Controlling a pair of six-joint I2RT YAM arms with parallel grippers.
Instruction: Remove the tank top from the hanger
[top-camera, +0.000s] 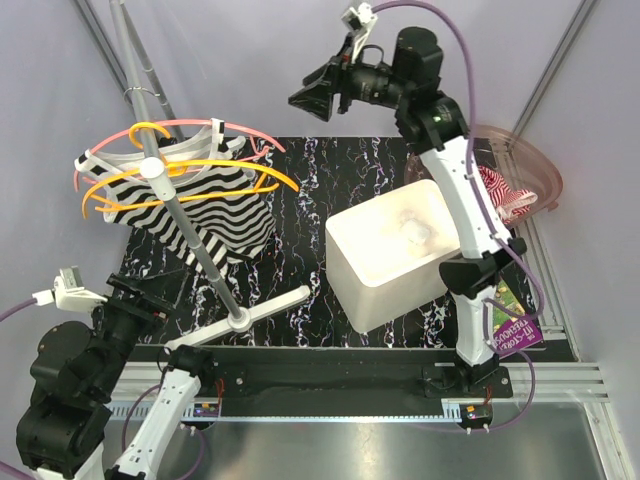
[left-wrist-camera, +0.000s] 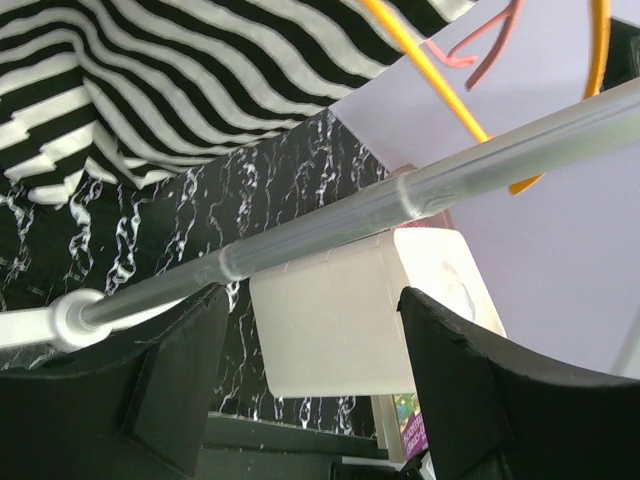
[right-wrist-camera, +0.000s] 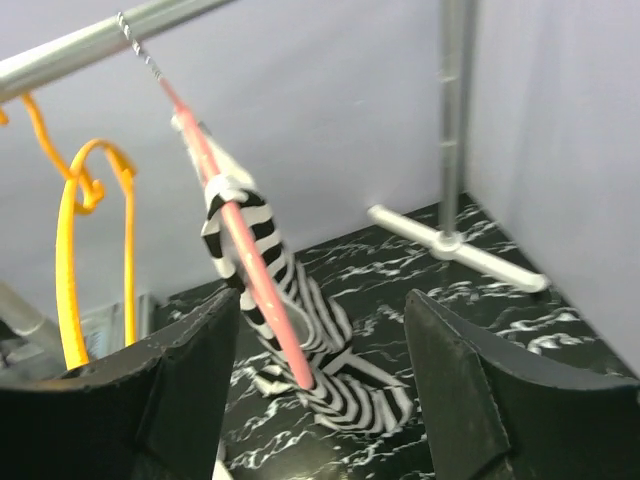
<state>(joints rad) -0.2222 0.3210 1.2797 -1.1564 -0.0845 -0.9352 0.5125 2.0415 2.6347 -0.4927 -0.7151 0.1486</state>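
Observation:
A black-and-white striped tank top (top-camera: 205, 205) hangs on a pink hanger (top-camera: 235, 128) from the grey rack rail (top-camera: 165, 190) at the left. It also shows in the left wrist view (left-wrist-camera: 150, 70) and the right wrist view (right-wrist-camera: 290, 300), where the pink hanger (right-wrist-camera: 250, 270) runs down through its strap. My right gripper (top-camera: 312, 97) is open and empty, high up, to the right of the hanger and apart from it (right-wrist-camera: 320, 400). My left gripper (top-camera: 140, 300) is open and empty, well above the table at the near left, in front of the rack (left-wrist-camera: 310, 390).
Orange hangers (top-camera: 190, 175) hang on the same rail beside the pink one. A white plastic bin (top-camera: 395, 255) stands mid-table. A pink basket (top-camera: 520, 180) with red-and-white cloth sits at the far right. The rack's white foot (top-camera: 250, 315) lies on the black marbled mat.

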